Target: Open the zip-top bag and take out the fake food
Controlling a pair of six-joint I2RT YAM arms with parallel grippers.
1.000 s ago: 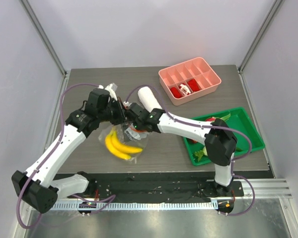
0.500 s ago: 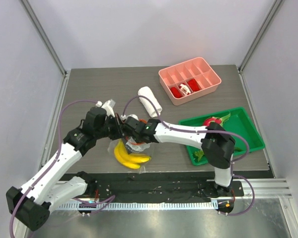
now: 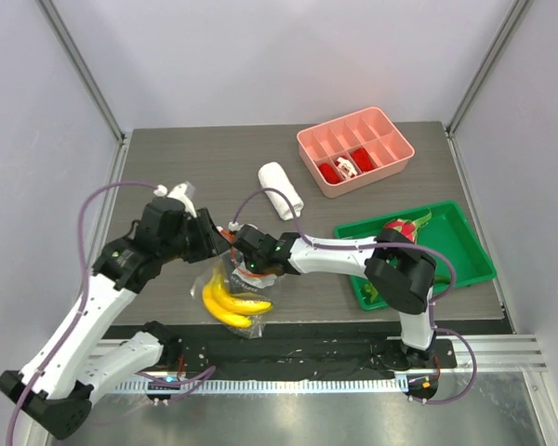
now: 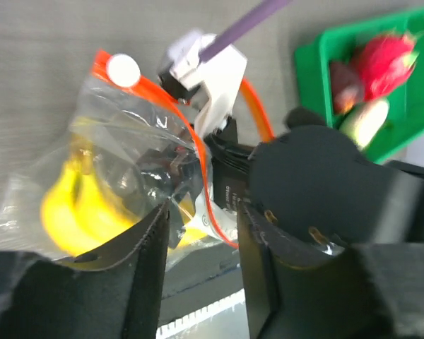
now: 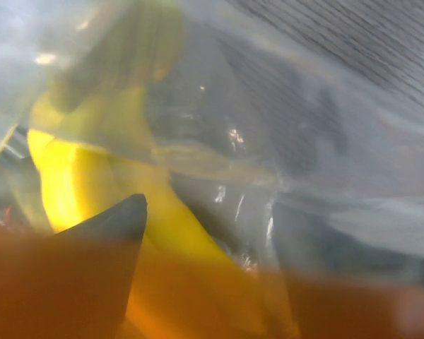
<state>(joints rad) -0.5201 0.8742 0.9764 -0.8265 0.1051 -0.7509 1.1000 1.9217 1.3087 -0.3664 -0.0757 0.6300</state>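
Top camera caught the bag [image 3: 234,290] near the front edge, banana [image 3: 231,303] inside. Left gripper [image 4: 201,233] stood parted at its rim; right gripper [image 3: 245,268], buried inside, couldn't be read. Unpinned, the bag risked lifting with the banana.

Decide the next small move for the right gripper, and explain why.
Probably close the right gripper on the banana: it sits inside the open mouth of the zip-top bag, the banana lies just ahead, still bagged, and the left gripper has its jaws apart beside the rim.

No lettering, label or number is legible on anything here.
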